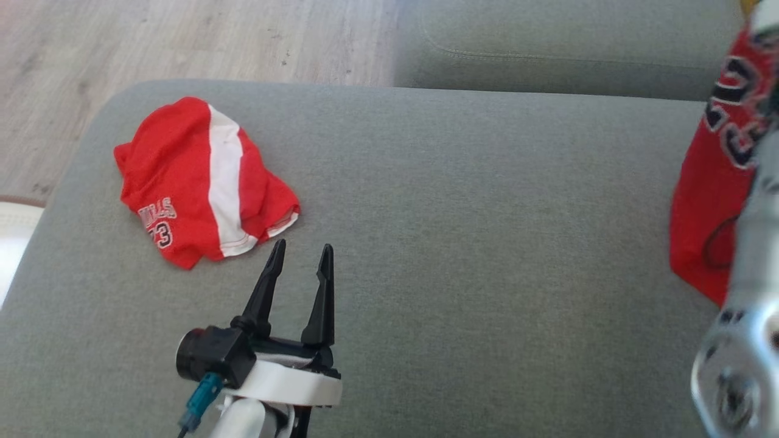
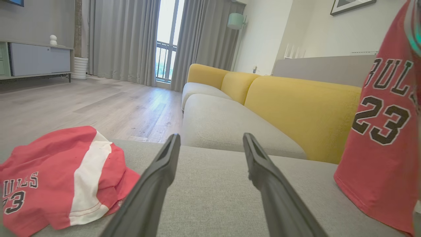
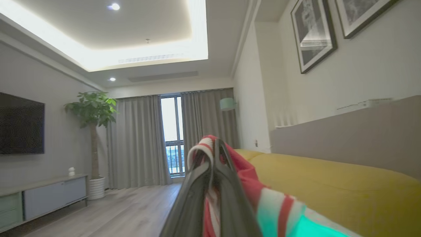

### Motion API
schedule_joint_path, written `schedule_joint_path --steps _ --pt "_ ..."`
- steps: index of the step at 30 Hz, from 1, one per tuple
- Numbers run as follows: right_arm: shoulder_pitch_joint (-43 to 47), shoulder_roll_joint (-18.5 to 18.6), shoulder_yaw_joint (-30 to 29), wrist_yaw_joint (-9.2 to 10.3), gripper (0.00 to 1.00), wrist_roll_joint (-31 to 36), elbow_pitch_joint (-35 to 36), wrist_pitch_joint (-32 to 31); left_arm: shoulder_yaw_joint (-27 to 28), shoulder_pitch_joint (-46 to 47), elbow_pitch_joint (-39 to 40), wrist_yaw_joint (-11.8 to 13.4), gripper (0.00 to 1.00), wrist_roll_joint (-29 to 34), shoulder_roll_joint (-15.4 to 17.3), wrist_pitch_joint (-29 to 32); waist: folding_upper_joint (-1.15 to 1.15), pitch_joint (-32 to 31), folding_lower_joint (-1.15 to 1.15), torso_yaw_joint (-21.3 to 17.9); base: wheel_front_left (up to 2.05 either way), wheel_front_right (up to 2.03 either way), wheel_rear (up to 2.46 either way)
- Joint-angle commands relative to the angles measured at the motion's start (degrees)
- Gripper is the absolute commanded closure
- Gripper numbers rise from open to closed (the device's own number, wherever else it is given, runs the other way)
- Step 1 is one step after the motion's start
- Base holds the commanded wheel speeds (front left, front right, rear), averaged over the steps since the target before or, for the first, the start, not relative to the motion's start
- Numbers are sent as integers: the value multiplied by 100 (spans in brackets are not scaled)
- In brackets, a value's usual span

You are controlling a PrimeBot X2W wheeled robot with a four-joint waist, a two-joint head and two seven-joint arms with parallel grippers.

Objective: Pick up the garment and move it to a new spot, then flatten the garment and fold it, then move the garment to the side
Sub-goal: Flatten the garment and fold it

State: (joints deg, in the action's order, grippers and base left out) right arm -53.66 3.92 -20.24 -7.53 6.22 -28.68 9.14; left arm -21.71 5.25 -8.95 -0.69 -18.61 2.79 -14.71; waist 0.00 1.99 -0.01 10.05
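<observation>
As seen from the head: crumpled red shorts (image 1: 204, 182) with a broad white stripe, lying far left on grey woven sofa cushion (image 1: 456, 243). Just near of them, left gripper (image 1: 303, 246), dark tapered fingers spread wide, holding nothing. Red jersey (image 1: 709, 194) hanging at right edge. Pale plank floor (image 1: 182, 42) beyond.

From left wrist: smooth jersey (image 2: 381, 148), black numerals 23; rounded yellow backrest (image 2: 302, 112) behind.

From right wrist: right gripper (image 3: 213, 148) pinched tight on a red-and-white jersey fold (image 3: 250, 174), raised. Grey curtains (image 3: 141, 138), potted plant (image 3: 92, 112) far off.
</observation>
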Motion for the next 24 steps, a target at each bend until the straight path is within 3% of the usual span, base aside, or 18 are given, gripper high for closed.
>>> schedule_joint_path --steps 1,8,13,14,16,19,24 --pt "123 -89 268 4 100 -139 233 11 210 129 201 0 0 1 9 -29 0 4 1 41 0 0 0" --pt "1895 -102 2698 4 100 -2104 606 -131 242 110 161 -25 0 34 9 -29 0 -41 1 185 0 0 0" --pt "3075 -103 4323 4 99 -2682 749 -335 267 122 127 -35 0 42 9 -29 0 -70 1 200 0 0 0" --pt "3240 -103 4588 4 3 -2824 732 -437 266 125 125 -34 0 43 9 -29 0 -74 1 197 0 0 0" --pt "3410 -103 5132 4 0 -2922 684 -726 257 129 120 -34 0 43 9 -29 0 -76 1 191 0 0 0" --pt "3444 -103 5453 4 0 -2903 726 -945 265 128 127 -16 0 41 9 -29 0 -67 1 139 0 0 0" --pt "3230 -103 4953 4 0 -2505 778 -1075 300 124 136 1 0 43 9 -29 0 -47 1 -1 0 0 0"
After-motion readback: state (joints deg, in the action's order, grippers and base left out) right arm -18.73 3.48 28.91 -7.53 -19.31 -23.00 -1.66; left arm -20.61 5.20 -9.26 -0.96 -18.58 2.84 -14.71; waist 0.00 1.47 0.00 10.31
